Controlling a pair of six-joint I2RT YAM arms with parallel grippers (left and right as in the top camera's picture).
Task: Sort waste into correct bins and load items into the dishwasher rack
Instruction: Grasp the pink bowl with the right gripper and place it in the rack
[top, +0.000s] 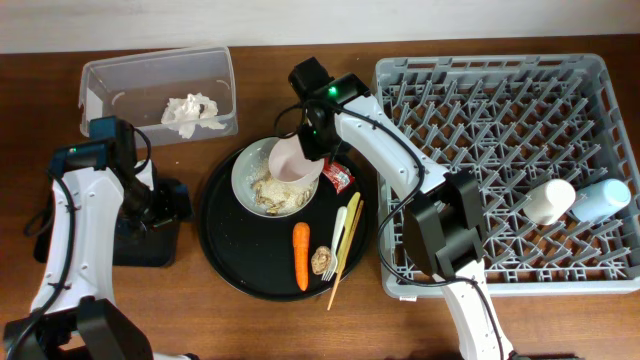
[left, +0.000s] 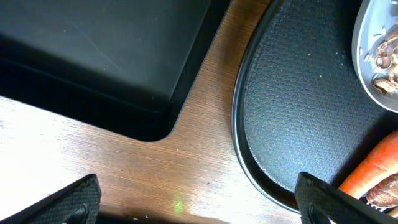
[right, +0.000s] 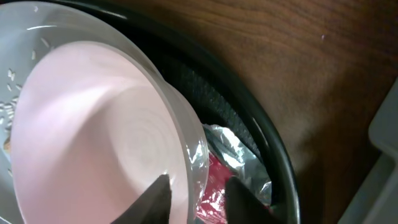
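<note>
**One pink cup (top: 295, 160) sat tilted in the one white dish (top: 241, 172) at mid-bench, with the right gripper (right: 198, 202) at its rim.**
Its jaws straddled that rim, but whether they pinched it could not be told. The left gripper (left: 199, 208) had its jaws spread wide near the left edge. Two cups, a small white cup (top: 550, 200) and a light blue cup (top: 600, 198), lay in the rack (top: 480, 90) by the right edge. One carrot (top: 301, 255) and one red wrapper (top: 338, 177) sat on the round tray (top: 230, 250). One tissue clump (top: 192, 112) lay in the clear tub (top: 100, 72) at the far left corner.

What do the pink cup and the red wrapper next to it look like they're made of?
The pink cup is likely thin plastic, smooth and semi-glossy: its rim looks translucent and catches soft highlights. The red wrapper seems to be metallised foil film, shiny and crinkled, with creased silver folds showing at its edge.
</note>
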